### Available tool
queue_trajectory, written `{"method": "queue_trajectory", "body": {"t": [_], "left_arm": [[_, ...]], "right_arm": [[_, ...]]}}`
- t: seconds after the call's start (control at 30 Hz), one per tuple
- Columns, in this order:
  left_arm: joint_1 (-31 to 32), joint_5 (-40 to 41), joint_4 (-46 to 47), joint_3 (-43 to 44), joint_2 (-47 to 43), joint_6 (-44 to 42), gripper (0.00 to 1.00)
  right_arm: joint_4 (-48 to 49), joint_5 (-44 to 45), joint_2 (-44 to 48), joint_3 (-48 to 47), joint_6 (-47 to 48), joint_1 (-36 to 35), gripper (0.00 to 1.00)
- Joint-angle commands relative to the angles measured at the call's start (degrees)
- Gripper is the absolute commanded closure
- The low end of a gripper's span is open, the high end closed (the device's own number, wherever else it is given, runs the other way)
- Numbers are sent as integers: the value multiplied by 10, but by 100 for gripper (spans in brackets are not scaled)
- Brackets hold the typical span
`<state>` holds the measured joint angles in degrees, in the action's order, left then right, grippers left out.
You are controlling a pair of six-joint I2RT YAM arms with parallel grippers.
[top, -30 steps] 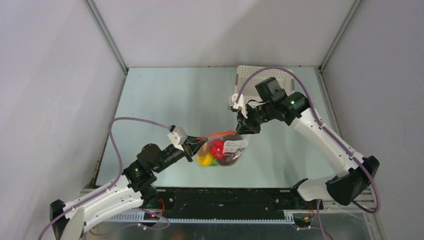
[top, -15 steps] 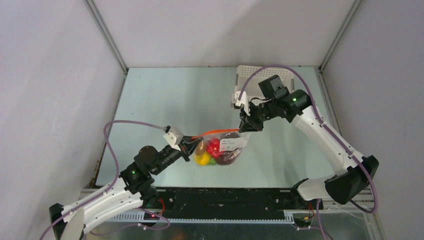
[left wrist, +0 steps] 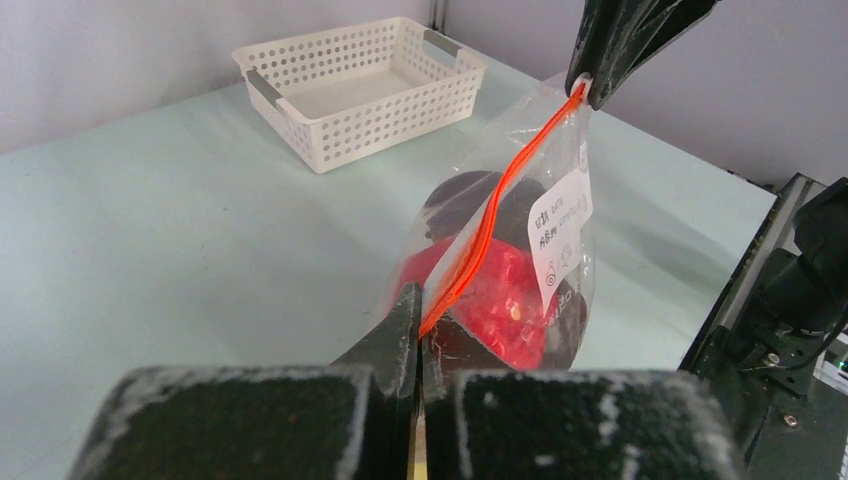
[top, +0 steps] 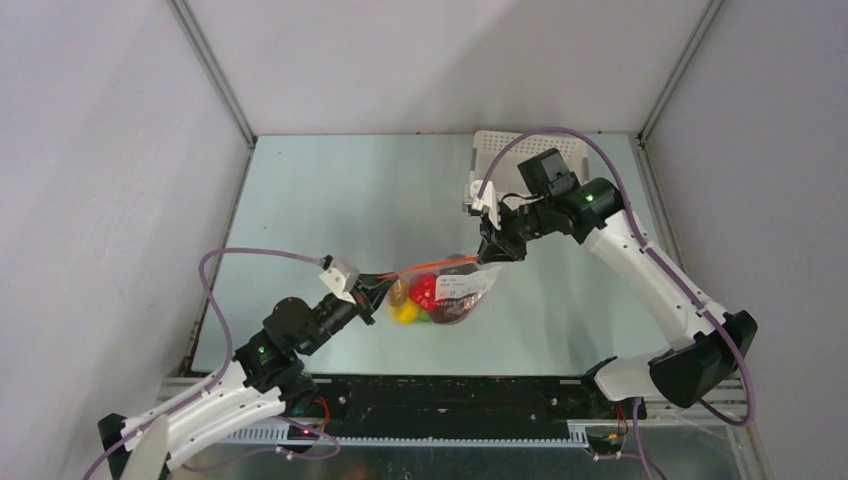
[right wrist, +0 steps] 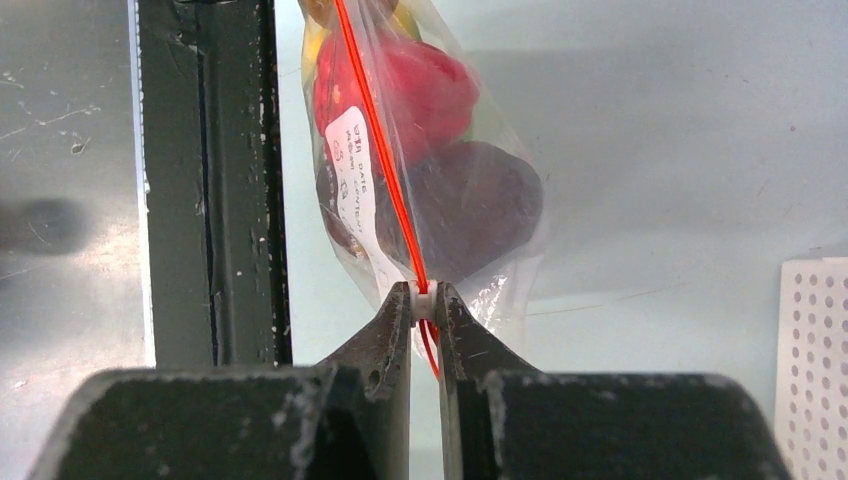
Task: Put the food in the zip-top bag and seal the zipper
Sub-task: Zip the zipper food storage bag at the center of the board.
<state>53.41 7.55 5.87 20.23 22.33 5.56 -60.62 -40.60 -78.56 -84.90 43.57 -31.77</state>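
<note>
L gripper (left wrist: 420,312): jaws pressed together, pinching zipper (top: 425,266) at its near-left end. R gripper (right wrist: 425,296): nearly closed, pinching white slider (right wrist: 424,303) at the far-right end. Bag (top: 458,300) hangs betw. the two over table (top: 330,200), food (top: 428,293) inside. Bag bottom touching table or not: can't tell.

Key relation: zipper long axis runs L gripper → R gripper, rising toward R, slight wave mid-span. Slider sits at R end, so any sealing stroke looks like R arm's job along that axis, w/ L as anchor. Track closed full length? Can't tell.
</note>
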Motion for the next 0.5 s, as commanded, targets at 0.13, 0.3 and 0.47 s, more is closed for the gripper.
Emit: {"method": "queue_trajectory", "body": {"t": [0.13, 0.3, 0.47], "left_arm": [[-6, 84, -11, -2, -42, -17, 100], [-6, 78, -15, -3, -55, -16, 100], [-6, 65, -7, -1, -49, -16, 100]], "right_arm": [[-21, 67, 4, -23, 2, 23, 100], [-28, 100, 0, -23, -1, 32, 100], [-39, 125, -5, -28, -6, 41, 100]]}}
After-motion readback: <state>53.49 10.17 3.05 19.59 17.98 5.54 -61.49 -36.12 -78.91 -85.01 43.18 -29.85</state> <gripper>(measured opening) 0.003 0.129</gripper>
